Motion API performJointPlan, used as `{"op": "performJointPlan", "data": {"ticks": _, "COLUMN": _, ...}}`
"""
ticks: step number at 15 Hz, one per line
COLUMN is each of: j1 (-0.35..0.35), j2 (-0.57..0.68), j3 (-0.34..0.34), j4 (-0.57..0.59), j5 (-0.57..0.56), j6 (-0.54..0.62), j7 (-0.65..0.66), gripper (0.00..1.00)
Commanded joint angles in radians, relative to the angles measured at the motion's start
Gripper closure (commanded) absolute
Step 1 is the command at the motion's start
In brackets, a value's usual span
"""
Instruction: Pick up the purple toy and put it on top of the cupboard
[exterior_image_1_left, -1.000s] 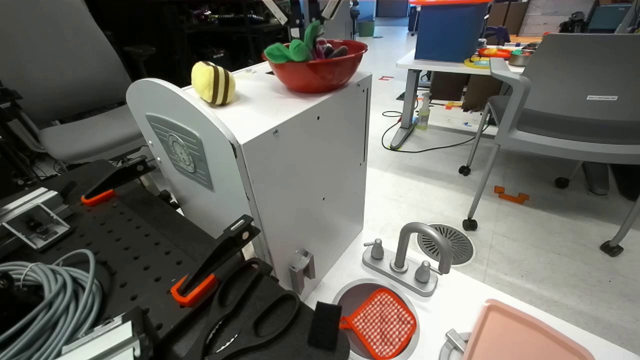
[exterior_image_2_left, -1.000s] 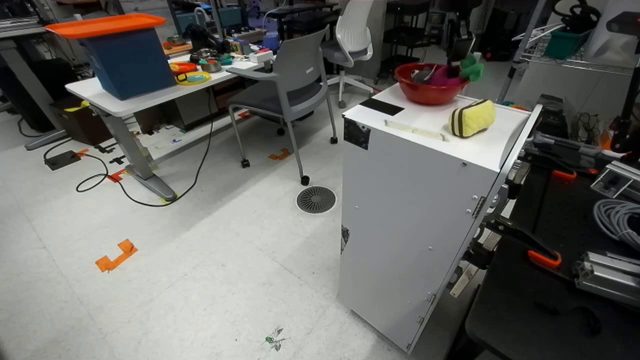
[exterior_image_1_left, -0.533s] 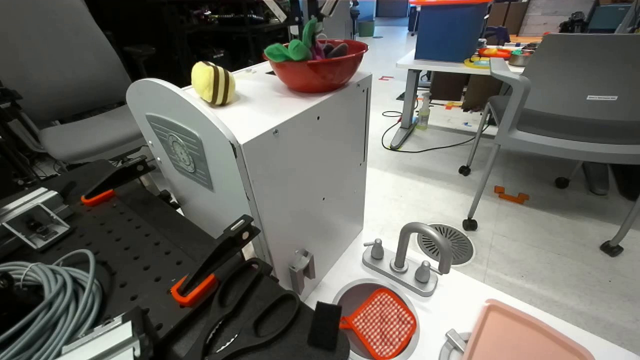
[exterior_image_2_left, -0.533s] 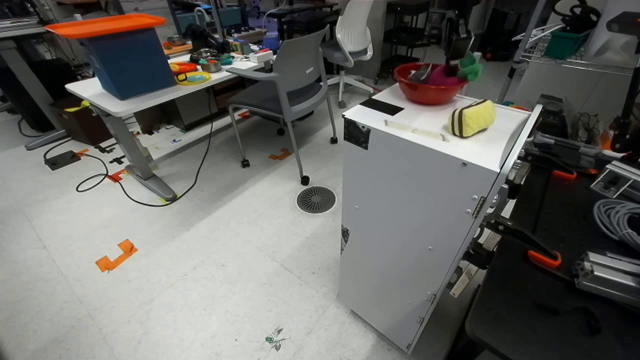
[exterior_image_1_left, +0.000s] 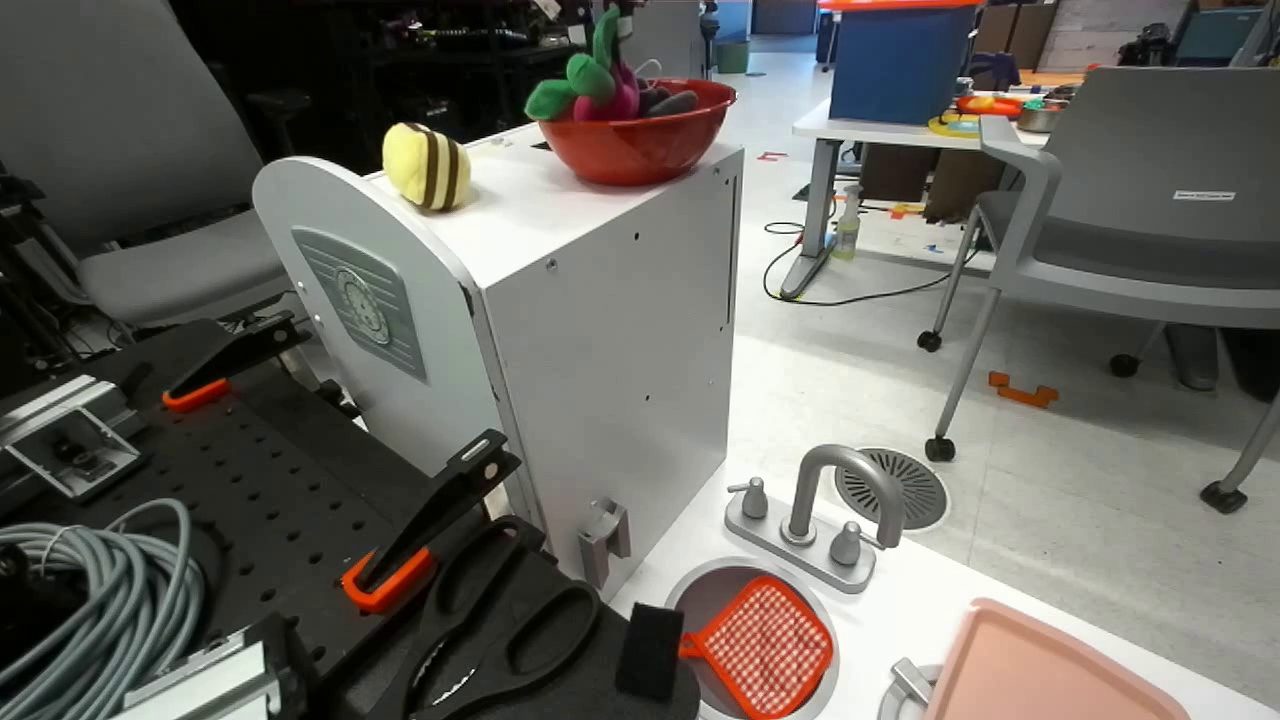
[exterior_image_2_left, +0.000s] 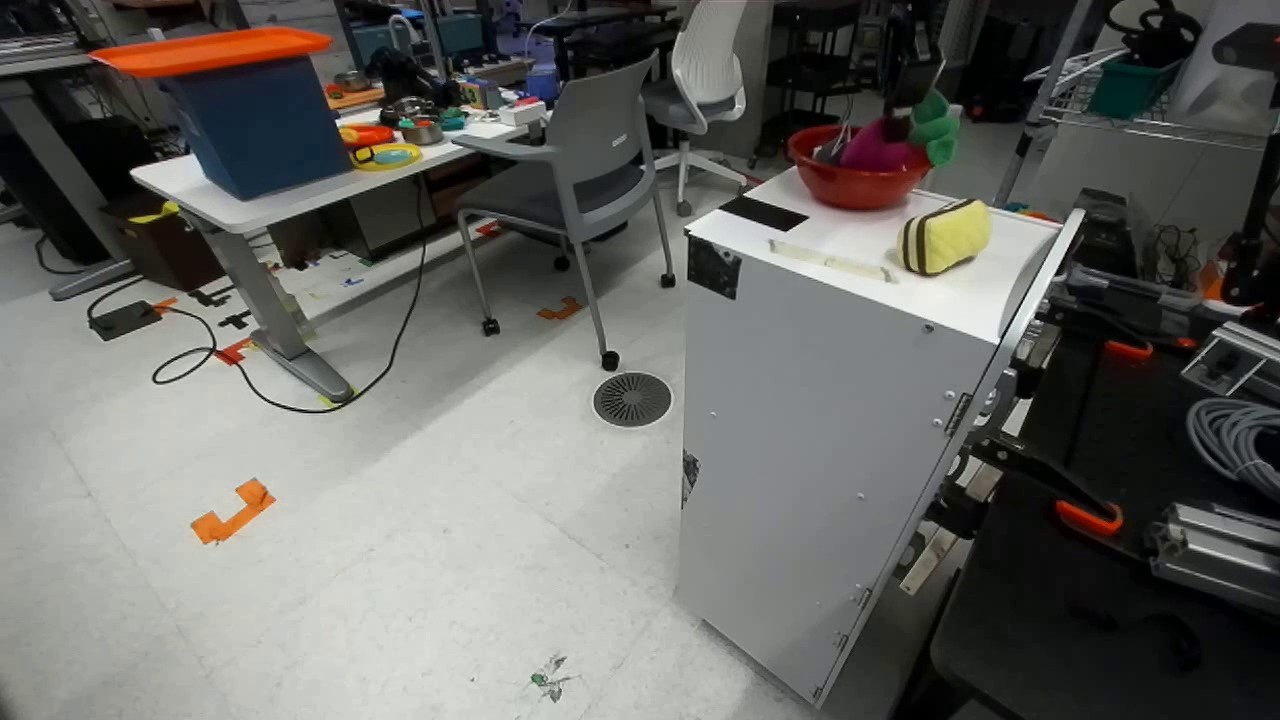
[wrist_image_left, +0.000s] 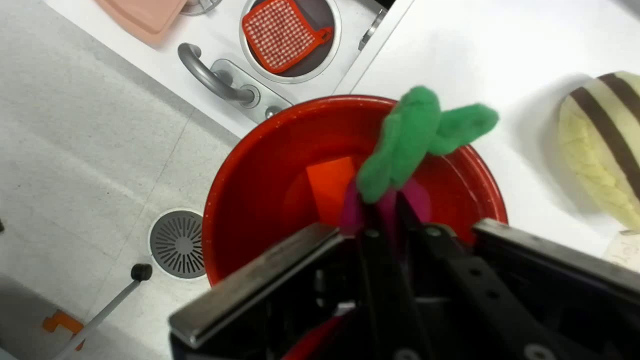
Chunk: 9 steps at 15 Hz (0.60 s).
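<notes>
Over there the jaws are gripping the purple toy (exterior_image_2_left: 875, 148) right at the mouth of the red bowl (exterior_image_2_left: 860, 190), its green leaves (exterior_image_2_left: 934, 130) sticking out over the side. The bowl stands on the cupboard (exterior_image_2_left: 800, 420), with a yellow plush (exterior_image_2_left: 948, 238) near it.

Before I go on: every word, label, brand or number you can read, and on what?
Nothing can be read for certain.
White label on the grey chair: too small.
Grey plate on the cupboard: emblem, no readable lettering.
Tape on the cupboard top: marks like handwriting, blurred.
</notes>
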Motion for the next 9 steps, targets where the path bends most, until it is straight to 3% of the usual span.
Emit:
{"op": "performJointPlan", "data": {"ticks": 1, "j1": 0.017, "j2": -0.059, "j3": 0.005, "j4": -0.035, "j5": -0.055, "j6": 0.001, "j7": 0.028, "gripper": 0.98}}
{"op": "performJointPlan", "data": {"ticks": 9, "j1": 0.060, "j2": -0.122, "j3": 0.012, "j4": -0.057, "j5": -0.156, "j6": 0.004, "j7": 0.075, "gripper": 0.98}}
